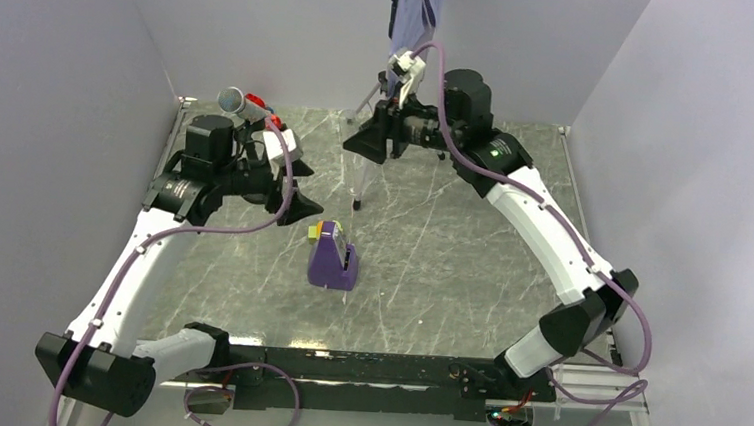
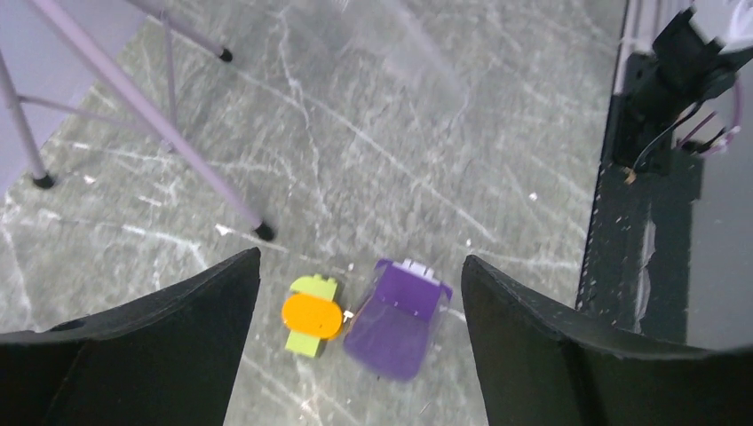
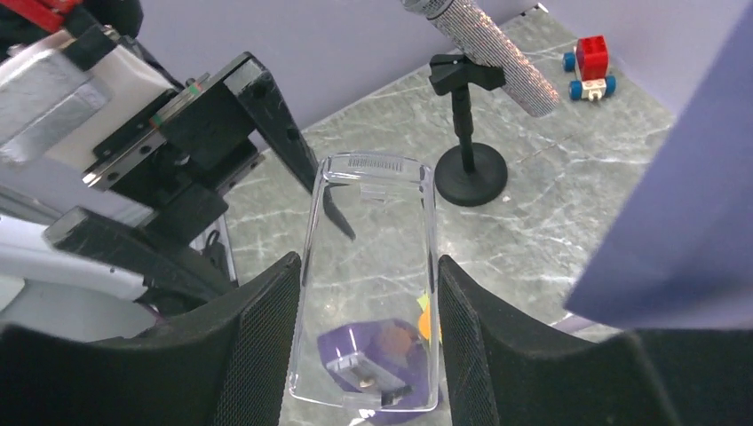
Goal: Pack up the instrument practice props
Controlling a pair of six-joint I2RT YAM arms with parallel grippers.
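Note:
The purple wedge metronome (image 1: 333, 261) stands mid-table with the small orange-and-yellow-green block (image 1: 316, 231) at its far left corner. My left gripper (image 1: 299, 190) is open and empty above and left of them; its wrist view shows the metronome (image 2: 397, 318) and the block (image 2: 312, 315) between the jaws, far below. My right gripper (image 1: 378, 143) is shut on a clear plastic cover (image 3: 368, 275) that hangs down (image 1: 360, 177) above the table. The silver microphone (image 3: 488, 44) stands on its black round base (image 3: 471, 173) at the back left. The lavender music stand (image 1: 418, 5) rises behind the right gripper. No sheet-music pages show.
A small red wheeled block (image 3: 590, 62) lies by the back wall beyond the microphone. The music stand's tripod legs (image 2: 142, 106) spread over the table at the back. Grey walls close the table on three sides. The black arm-base rail (image 1: 362, 367) runs along the near edge.

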